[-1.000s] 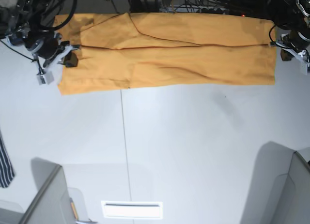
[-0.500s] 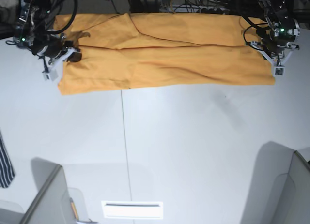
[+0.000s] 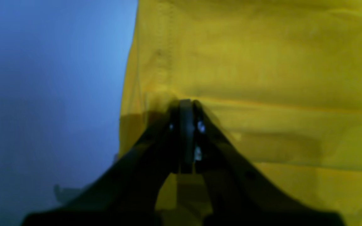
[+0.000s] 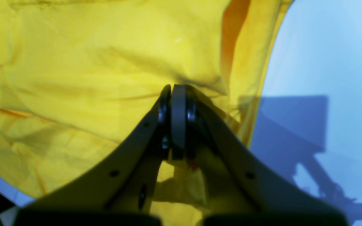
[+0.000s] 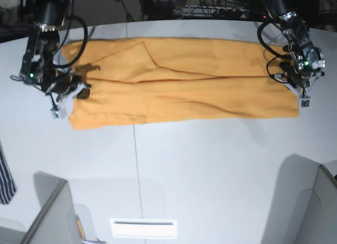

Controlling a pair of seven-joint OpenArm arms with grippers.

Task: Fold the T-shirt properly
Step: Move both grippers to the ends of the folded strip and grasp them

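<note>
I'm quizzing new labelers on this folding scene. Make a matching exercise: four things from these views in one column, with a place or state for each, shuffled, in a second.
Things:
1. T-shirt
2. left claw
3. right claw
4. striped garment

Place or state:
A. shut at the shirt's right end in the base view
B. at the base view's left edge
C. long folded band across the table
D. shut at the shirt's left end in the base view

Pairs: 1-C, 2-A, 3-D, 4-B
</note>
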